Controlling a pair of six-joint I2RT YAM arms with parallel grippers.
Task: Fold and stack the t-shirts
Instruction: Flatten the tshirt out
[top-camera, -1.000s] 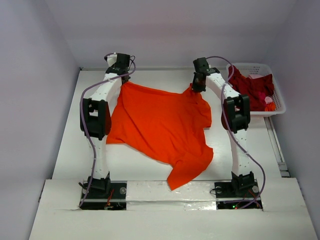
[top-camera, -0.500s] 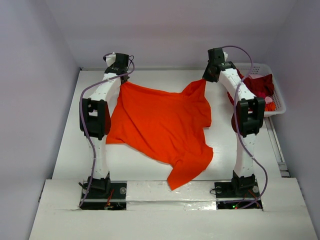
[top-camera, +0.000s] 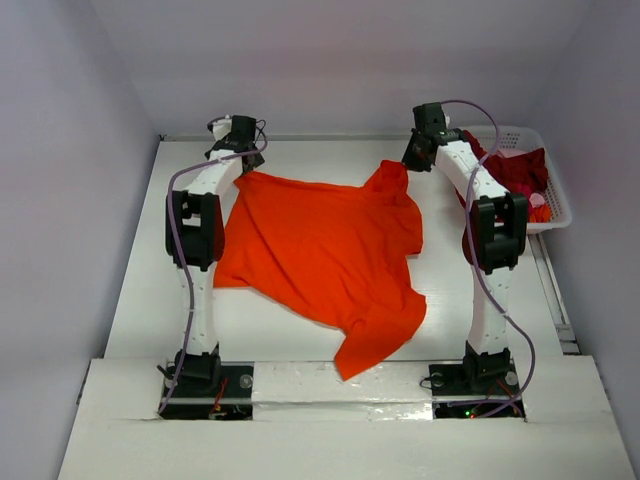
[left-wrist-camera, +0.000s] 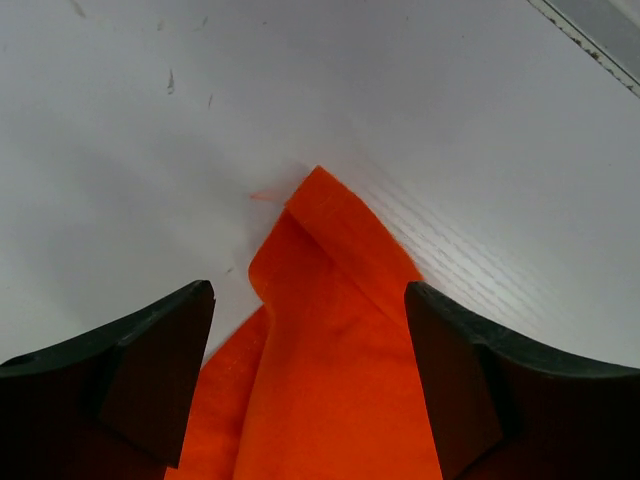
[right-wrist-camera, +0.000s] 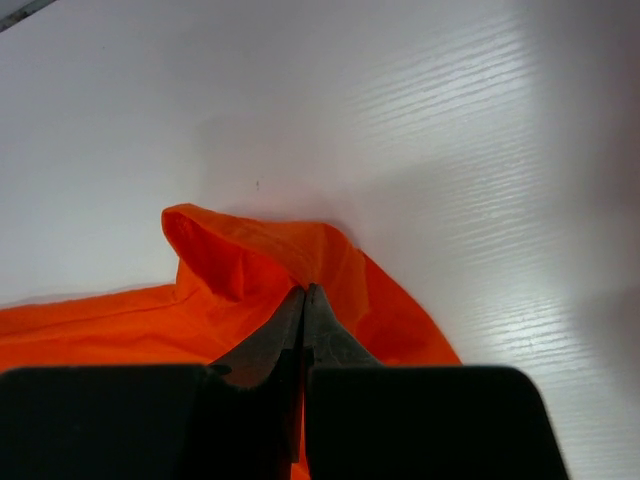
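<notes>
Top external view: orange t-shirt (top-camera: 320, 250) spread on table (top-camera: 135, 300), rumpled at near-right; left gripper (top-camera: 243, 152) jaws apart, straddling far-left corner, gripping nothing; right gripper (top-camera: 412, 160) clenched on far-right fold. Risks — one-sided pull skews cloth; thin pinch may slip; near tail at table edge could slide off. Room: back wall close behind both grippers; basket (top-camera: 556, 200) just beside right arm; bare table on left.

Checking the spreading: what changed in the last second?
The left gripper opened its jaws, letting go of the far left corner of the orange t-shirt. The right gripper, staying shut on the far right corner, carried it rightwards and away. The shirt's near part and the basket stayed put.
</notes>
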